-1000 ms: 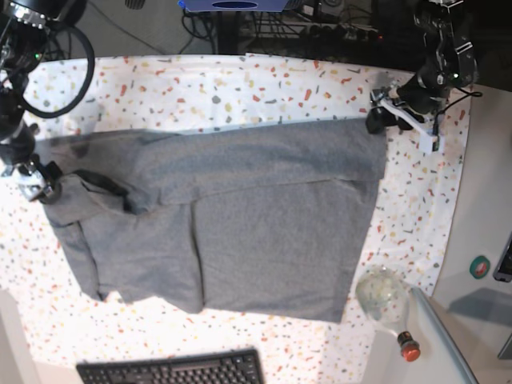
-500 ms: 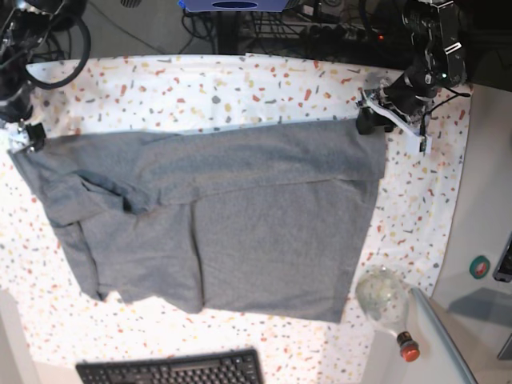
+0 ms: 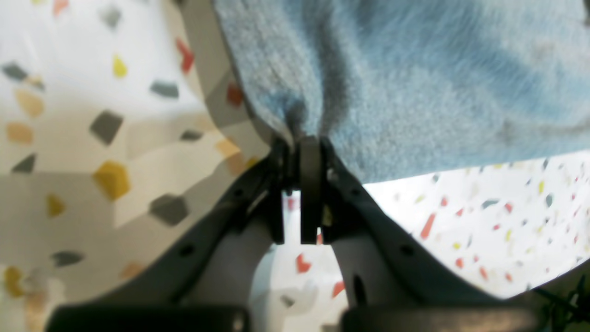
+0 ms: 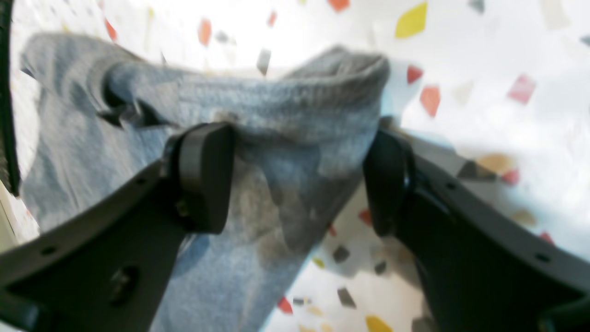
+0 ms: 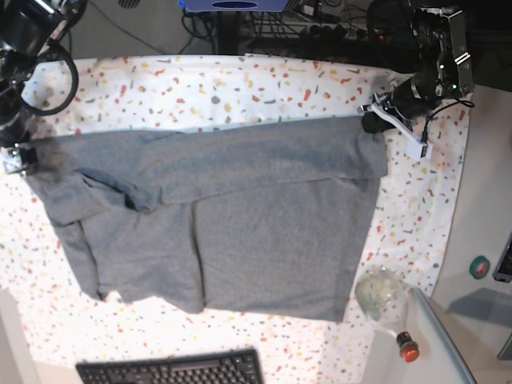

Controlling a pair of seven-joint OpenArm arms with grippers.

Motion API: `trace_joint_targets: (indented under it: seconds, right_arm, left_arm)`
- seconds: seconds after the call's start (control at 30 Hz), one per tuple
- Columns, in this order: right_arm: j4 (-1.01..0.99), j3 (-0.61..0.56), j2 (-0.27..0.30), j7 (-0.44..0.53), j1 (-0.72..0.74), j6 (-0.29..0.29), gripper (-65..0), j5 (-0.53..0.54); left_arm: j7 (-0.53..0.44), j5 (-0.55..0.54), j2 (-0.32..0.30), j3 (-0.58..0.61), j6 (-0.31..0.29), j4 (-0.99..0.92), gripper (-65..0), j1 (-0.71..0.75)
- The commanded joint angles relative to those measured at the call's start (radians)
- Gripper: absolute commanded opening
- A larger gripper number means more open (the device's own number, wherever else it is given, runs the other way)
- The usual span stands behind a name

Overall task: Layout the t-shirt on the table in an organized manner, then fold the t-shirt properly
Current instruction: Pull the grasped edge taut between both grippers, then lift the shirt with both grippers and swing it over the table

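The grey t-shirt (image 5: 240,216) lies spread across the speckled table (image 5: 240,88), its upper part folded down over the body, with wrinkles at its left sleeve. My left gripper (image 5: 373,122) is shut on the shirt's upper right corner. The left wrist view shows its tips (image 3: 299,152) pinching the cloth (image 3: 415,83) just above the table. My right gripper (image 5: 18,158) is at the shirt's upper left corner. In the right wrist view it (image 4: 295,184) stands wide open, with bunched fabric (image 4: 276,120) lying between the fingers (image 4: 203,175).
A black keyboard (image 5: 172,370) lies at the table's front edge. A clear glass bottle with a red cap (image 5: 386,302) lies at the front right corner. A plain grey side surface (image 5: 488,224) runs along the right. Cables and equipment sit behind the table.
My right gripper came down to the shirt's upper left corner, still wide open. My left gripper shifted slightly and closed on its corner.
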Motion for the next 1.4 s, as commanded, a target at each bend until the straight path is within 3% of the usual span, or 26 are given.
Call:
trace_joint_targets:
  seconds: [0.0, 0.1, 0.2, 0.3, 0.53, 0.67, 0.73, 0.87, 0.97, 1.13, 1.23, 1.37]
  right_arm:
    - [-0.016, 0.000, 0.014, -0.024, -0.002, -0.034, -30.5, -0.027]
    - [-0.019, 0.000, 0.011, -0.024, -0.006, -0.023, -46.5, -0.026]
    - [-0.014, 0.008, 0.011, -0.024, -0.009, 0.046, -65.0, -0.020]
    - [0.026, 0.041, 0.011, -0.086, -0.009, 0.054, -65.0, -0.018]
    - [0.316, 0.153, 0.017, -0.409, 0.000, 0.052, -65.0, -0.026]
    - [0.455, 0.143, 0.017, -0.502, 0.037, -0.024, -65.0, -0.026]
    - [0.458, 0.143, 0.024, -0.526, 0.081, -0.030, -65.0, -0.026]
    - [0.431, 0.120, 0.075, -0.560, 0.190, -0.034, -65.0, -0.027]
    - [0.366, 0.031, 0.152, -0.557, 0.296, -0.080, -65.0, -0.027]
    - [0.179, -0.121, 0.248, -0.459, 0.485, -0.100, -65.0, -0.027]
    - [0.084, -0.207, 0.317, -0.431, 0.620, -0.100, -65.0, -0.027]
    - [0.016, -0.284, 0.397, -0.429, 0.795, -0.098, -65.0, -0.027]
  left_arm:
    - [-0.012, -0.010, -0.013, -0.004, -0.005, 0.015, -65.0, -0.007]
    - [-0.010, -0.010, -0.013, -0.004, -0.005, 0.017, -65.0, -0.007]
    - [-0.009, -0.010, -0.013, -0.004, -0.005, 0.023, -65.0, -0.007]
    - [-0.007, -0.009, -0.032, -0.002, -0.005, 0.068, -65.0, -0.001]
    - [0.120, -0.010, -0.110, -0.013, -0.003, 0.232, -65.0, -0.013]
    - [0.207, -0.009, -0.119, -0.010, -0.002, 0.324, -65.0, -0.085]
    - [0.257, -0.009, -0.116, -0.004, 0.000, 0.338, -65.0, -0.144]
    - [0.332, -0.009, -0.111, -0.001, 0.000, 0.347, -65.0, -0.279]
    - [0.365, -0.009, -0.113, 0.064, 0.011, 0.339, -65.0, -0.428]
    - [0.365, -0.009, -0.113, 0.248, 0.141, 0.313, -65.0, -0.659]
    - [0.362, -0.009, -0.096, 0.324, 0.149, 0.221, -65.0, -0.823]
    - [0.358, -0.009, -0.045, 0.338, 0.150, 0.045, -65.0, -1.034]
